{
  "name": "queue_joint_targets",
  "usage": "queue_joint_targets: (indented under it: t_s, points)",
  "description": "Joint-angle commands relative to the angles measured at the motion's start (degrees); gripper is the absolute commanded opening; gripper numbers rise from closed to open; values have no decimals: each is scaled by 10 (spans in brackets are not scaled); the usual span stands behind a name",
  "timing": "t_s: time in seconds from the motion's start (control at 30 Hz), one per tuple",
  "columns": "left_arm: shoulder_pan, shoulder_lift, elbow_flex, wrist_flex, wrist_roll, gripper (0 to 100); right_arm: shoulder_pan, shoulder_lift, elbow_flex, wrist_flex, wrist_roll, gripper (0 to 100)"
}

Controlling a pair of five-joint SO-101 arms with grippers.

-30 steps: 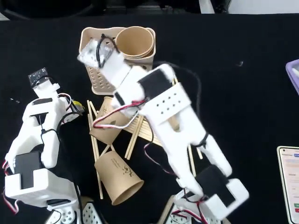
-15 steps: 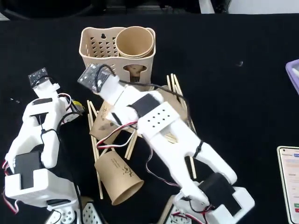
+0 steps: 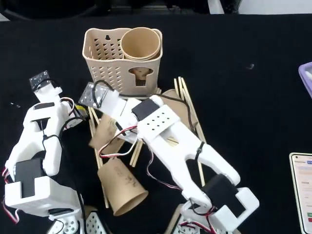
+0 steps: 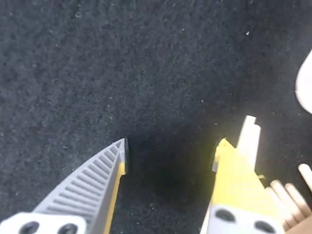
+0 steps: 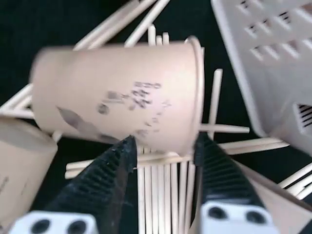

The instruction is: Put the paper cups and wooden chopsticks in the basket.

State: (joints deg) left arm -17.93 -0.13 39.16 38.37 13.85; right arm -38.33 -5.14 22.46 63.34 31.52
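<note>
Paper cup [image 5: 117, 92], tan with a small dark print on its wall, lies on its side right at the tips of the right pincer [image 5: 165, 141], whose jaws are only part open, narrower than the cup, and hold nothing; whether they touch it I cannot tell. A second cup [image 3: 122, 187] of the same kind lies on its side near that pincer, on the side away from the basket [image 3: 105, 58]. More nested cups [image 3: 141, 44] stand upright in one end of the basket; at least two rims show, so four or more cups in all. Pale wooden chopsticks [image 5: 161, 195] lie under and around the pincer, a tight bundle straight beneath the jaws and loose ones fanned out, too many and too overlapped to count. The left pincer [image 4: 170, 146] rests on the black cloth [image 4: 146, 58], jaws apart and empty, a few chopstick ends just beside one jaw.
</note>
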Motion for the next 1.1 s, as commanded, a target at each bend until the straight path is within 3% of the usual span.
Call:
queue_joint_targets:
  t_s: [0.0, 0.2, 0.3, 0.43, 0.53, 0.63, 0.8, 0.97, 1.07]
  points:
    - [3, -17, -4, -12, 7, 292, -11, -40, -25, 43, 4, 37]
    - [3, -17, -4, -12, 7, 292, -63, -170, -21, 160, 2, 11]
    - [3, -17, -4, -12, 7, 292, -83, -239, -18, 171, -28, 11]
    - [3, -17, -2, -12, 7, 292, -82, -275, 50, 84, -90, 31]
    - [3, -17, -2, -12, 7, 292, -82, -275, 138, -41, -156, 155]
    - [2, -17, -3, -12, 8, 292, -83, -276, 206, -149, -176, 275]
    - [0, -17, -4, -12, 9, 292, -84, -276, 234, -215, -207, 260]
    - [-90, -18, -14, -11, 72, 292, -82, -276, 231, -252, -244, 257]
    - [-87, -4, -27, -11, 76, 292, -82, -276, 250, -303, -268, 255]
